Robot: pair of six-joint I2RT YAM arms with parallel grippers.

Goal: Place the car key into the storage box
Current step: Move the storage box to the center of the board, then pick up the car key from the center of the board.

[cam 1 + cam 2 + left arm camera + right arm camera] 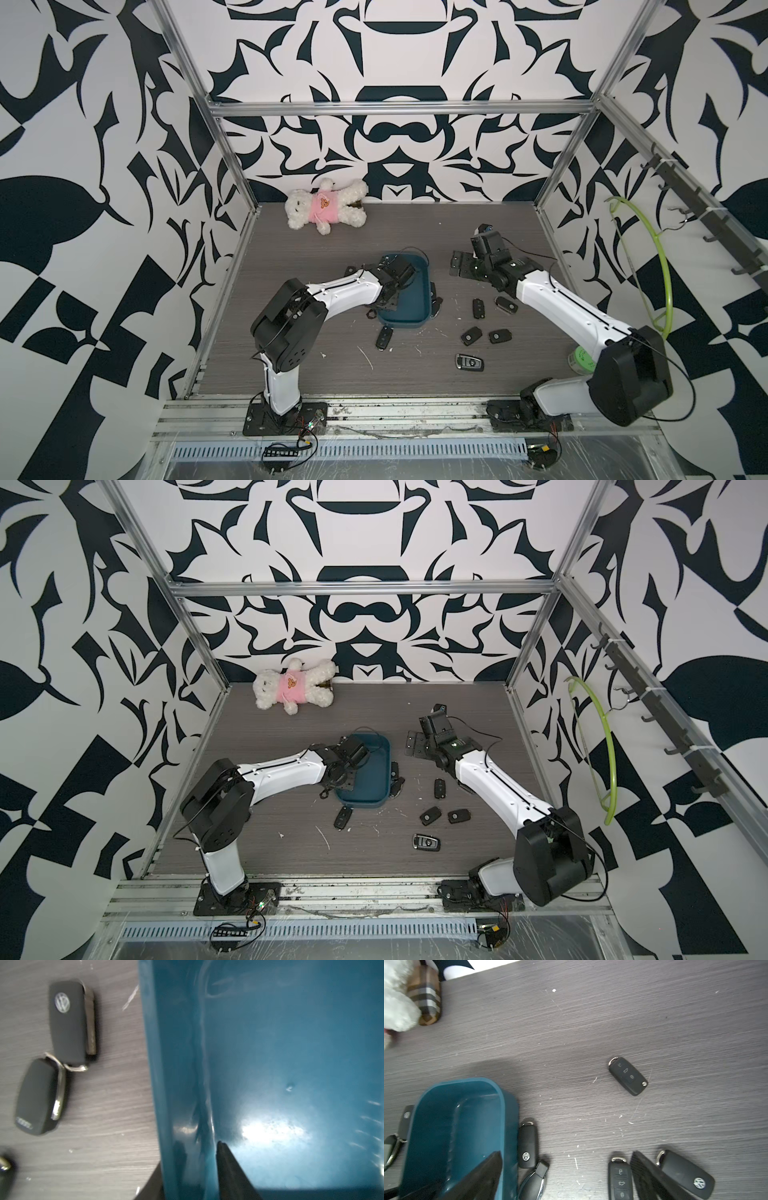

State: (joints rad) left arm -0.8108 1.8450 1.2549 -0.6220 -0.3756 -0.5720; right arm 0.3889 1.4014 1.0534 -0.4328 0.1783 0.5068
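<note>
**Car keys spread on the tabletop, storage box gripped at its left wall**

Nearest the arm bases, a silver-trimmed car key (469,361) is seen alone on the tabletop (415,374). Farther in, a black fob (384,337) lies just before the storage box (409,305). The box's left wall is clamped by the left tool (190,1155), one finger inside and one outside. Just outside that wall lie a VW key (68,1020) and a chrome-edged fob (39,1097), end to end. The right tool (566,1153) is spread wide above the tabletop, with nothing gripped. Below the gap between its fingers, a second VW key (527,1145) and a glossy key (533,1184) lie just beside the box's right wall. A three-button key (620,1180) lies near its other finger. Farthest off, a plush bear (324,205) lies by the back wall.
</note>
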